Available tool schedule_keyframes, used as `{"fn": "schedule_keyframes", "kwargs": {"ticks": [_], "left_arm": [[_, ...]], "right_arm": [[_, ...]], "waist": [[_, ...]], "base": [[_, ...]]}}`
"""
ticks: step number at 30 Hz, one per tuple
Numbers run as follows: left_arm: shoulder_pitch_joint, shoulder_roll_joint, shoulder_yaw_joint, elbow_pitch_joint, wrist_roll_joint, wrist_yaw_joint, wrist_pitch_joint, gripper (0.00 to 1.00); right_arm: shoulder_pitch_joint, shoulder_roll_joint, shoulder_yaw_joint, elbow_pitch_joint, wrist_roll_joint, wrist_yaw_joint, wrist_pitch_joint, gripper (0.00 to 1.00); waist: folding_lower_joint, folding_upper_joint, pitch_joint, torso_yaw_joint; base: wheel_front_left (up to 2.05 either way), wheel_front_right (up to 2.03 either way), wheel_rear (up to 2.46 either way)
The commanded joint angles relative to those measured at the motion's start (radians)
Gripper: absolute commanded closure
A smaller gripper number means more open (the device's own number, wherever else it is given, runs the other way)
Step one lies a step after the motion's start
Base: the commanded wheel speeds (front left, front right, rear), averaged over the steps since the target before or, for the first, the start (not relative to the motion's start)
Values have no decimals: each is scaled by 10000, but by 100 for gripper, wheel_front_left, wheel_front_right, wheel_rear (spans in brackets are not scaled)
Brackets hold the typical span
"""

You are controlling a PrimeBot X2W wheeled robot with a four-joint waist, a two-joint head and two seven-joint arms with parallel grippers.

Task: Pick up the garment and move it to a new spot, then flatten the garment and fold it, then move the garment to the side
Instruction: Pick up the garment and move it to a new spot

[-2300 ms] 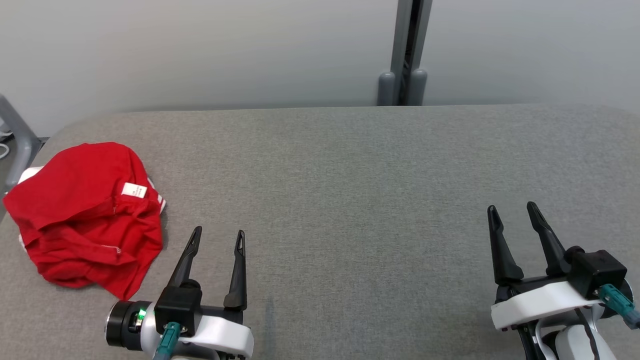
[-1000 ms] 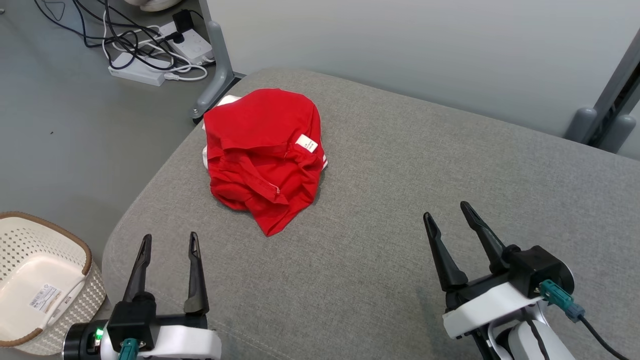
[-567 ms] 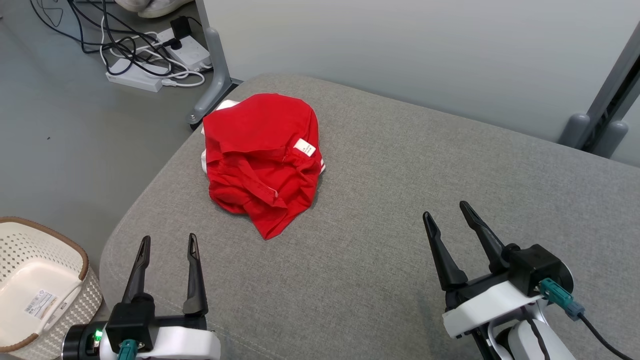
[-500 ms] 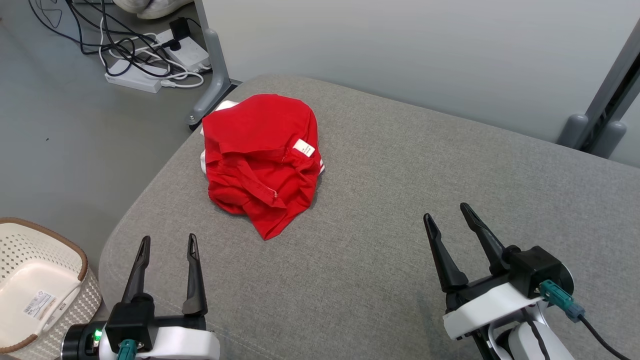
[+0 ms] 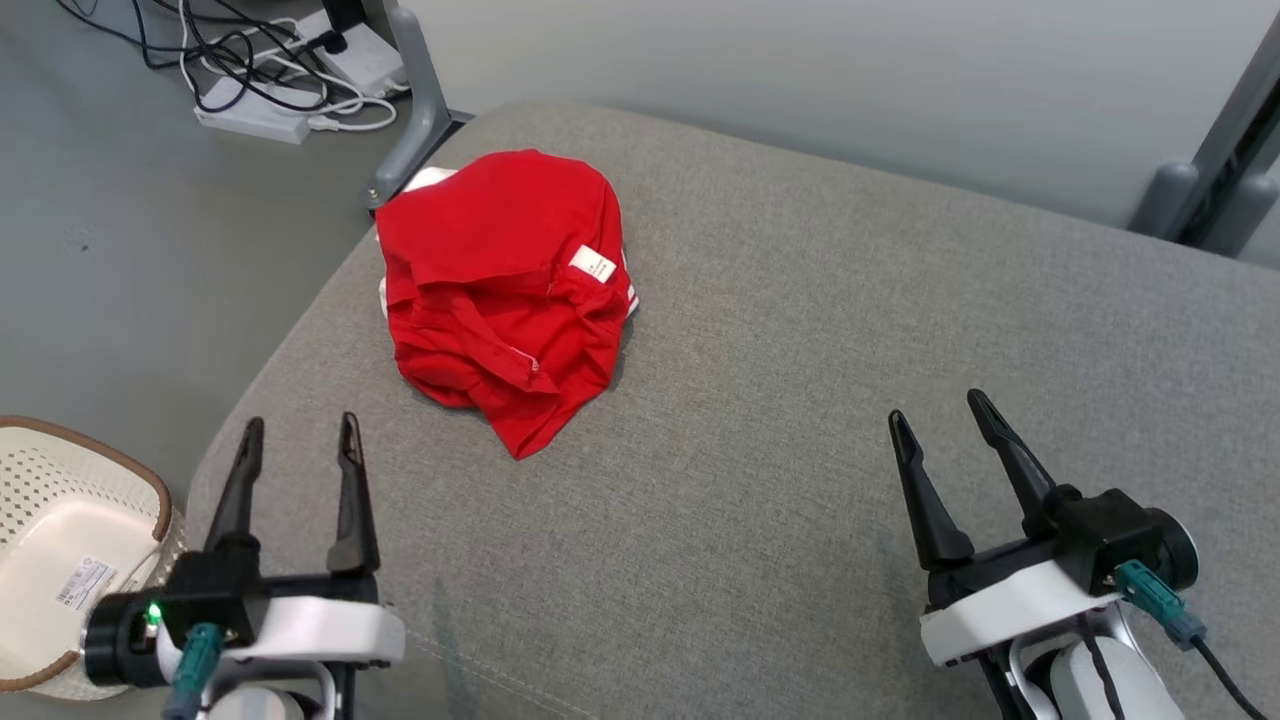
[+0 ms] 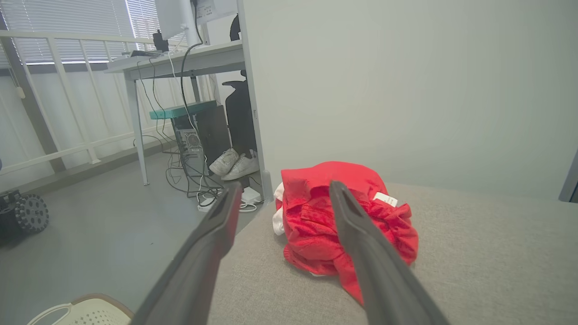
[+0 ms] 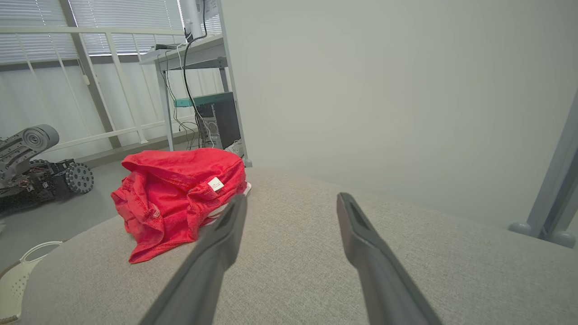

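Observation:
A crumpled red garment (image 5: 505, 290) with a white label lies near the far left corner of the grey padded table (image 5: 800, 400). My left gripper (image 5: 297, 440) hovers open over the table's near left edge, short of the garment (image 6: 347, 221), with nothing between its fingers. Over the table's near right part, my right gripper (image 5: 937, 417) stands open and empty, well to the right of the garment (image 7: 176, 189). Bits of white cloth peek out from under the red fabric.
A cream perforated basket (image 5: 60, 560) sits on the floor at the lower left. Power strips and cables (image 5: 270, 90) lie on the floor beyond the table's corner by a grey leg (image 5: 410, 90). A wall runs behind the table, with a grey post (image 5: 1215, 140) at right.
The head camera has swung left and dipped, so the garment sits near mid-picture and the basket shows. Both grippers stay open; the garment has not moved on the table.

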Motion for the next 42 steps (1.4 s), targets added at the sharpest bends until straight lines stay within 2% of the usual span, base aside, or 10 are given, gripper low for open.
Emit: {"fn": "schedule_keyframes", "kwargs": {"ticks": [1,7,14,18,23,30,31,32,37,42], "left_arm": [[-368,109,187,23,51,-136,-36,0],[-1896,424,579,729,58,-785,-24,0],[-4616,1107,519,3361,-246,-1810,328,0],[-6074,1527,577,4946,-382,-1973,1293,0],[-7367,2044,286,6648,-28,-1941,2345,0],[-8420,2270,198,8468,-85,-1994,3143,0],[-8523,2285,194,8686,-141,-2051,3249,53],[-8620,2298,213,8849,-204,-2070,3270,100],[-8932,2350,213,9195,-290,-1990,2658,100],[-9152,2329,333,8927,-454,-1915,1334,100]], "right_arm": [[-59,-59,-43,-128,-159,-3,-16,0],[-389,-67,-331,-350,-869,-3,-16,0],[-878,-78,-461,-617,-1341,-3,-16,0],[-1078,-99,-462,-727,-1437,-3,-16,0],[-1211,-117,-570,-837,-1510,-4,-16,0],[-1056,-125,-608,-897,-1643,-3,-14,0],[-1055,-132,-617,-899,-1658,-4,-14,0],[-1071,-132,-631,-900,-1662,-4,-12,0],[-1125,-113,-645,-883,-1614,-4,-14,0],[-1075,-79,-524,-764,-1470,-3,-14,0]], "waist": [[0,0,496,-243],[0,0,1752,-771],[0,0,2831,-1283],[0,0,3241,-1515],[0,0,3654,-1746],[0,0,3950,-1986],[0,0,3961,-2005],[0,0,3965,-2025],[0,0,3829,-2019],[0,0,3405,-1940]], "base": [[0,0,0],[0,0,0],[0,0,0],[0,0,0],[0,0,0],[0,0,0],[0,0,0],[0,0,0],[0,0,0],[0,0,0]]}}
